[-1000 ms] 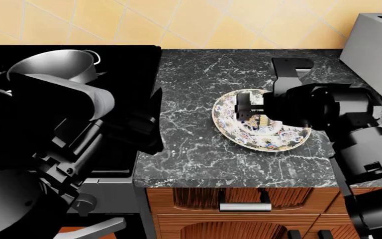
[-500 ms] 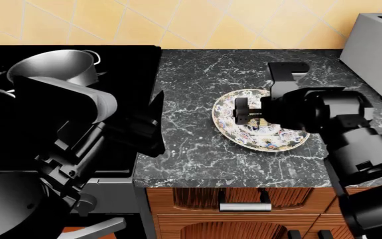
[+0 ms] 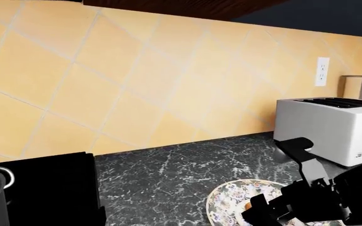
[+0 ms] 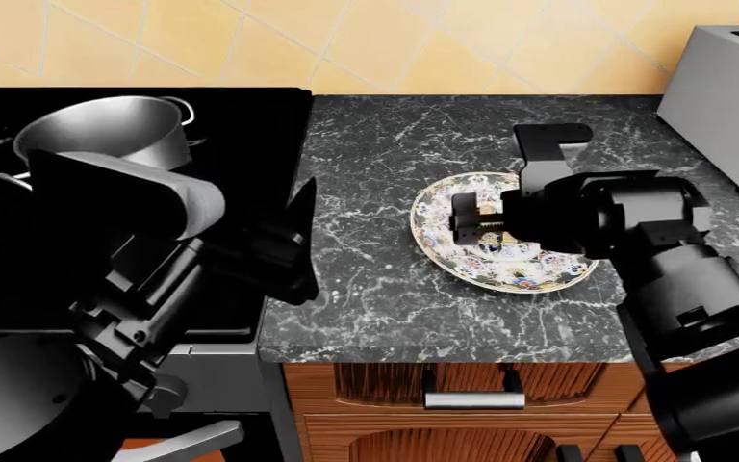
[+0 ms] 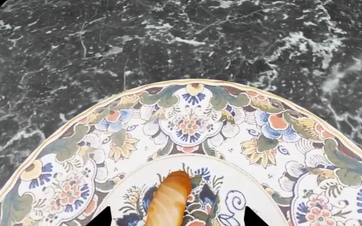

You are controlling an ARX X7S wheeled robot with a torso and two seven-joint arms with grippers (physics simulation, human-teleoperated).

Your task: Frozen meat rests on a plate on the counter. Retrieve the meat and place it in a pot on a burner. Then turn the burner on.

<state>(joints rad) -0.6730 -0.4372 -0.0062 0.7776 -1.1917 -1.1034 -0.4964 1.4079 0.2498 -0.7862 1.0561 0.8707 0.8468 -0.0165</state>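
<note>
The frozen meat (image 5: 168, 197) lies in the middle of the plate (image 5: 74, 141) on the counter (image 5: 74, 52). In the right wrist view its long axis runs along the right end effector's (image 4: 470, 220) line of approach, with the orange-tan end pointing away from the camera. Two dark fingertips (image 5: 102, 217) flank it, spread wide and apparently not touching it. The left end effector is held away from the plate. The pot (image 4: 100, 130) stands on the stove, well apart.

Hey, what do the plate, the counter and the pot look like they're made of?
The plate: probably glazed ceramic, going by its painted floral pattern. The counter: polished dark marble or similar stone, with white veins. The pot: shiny steel, judging by its smooth grey metallic sheen.
</note>
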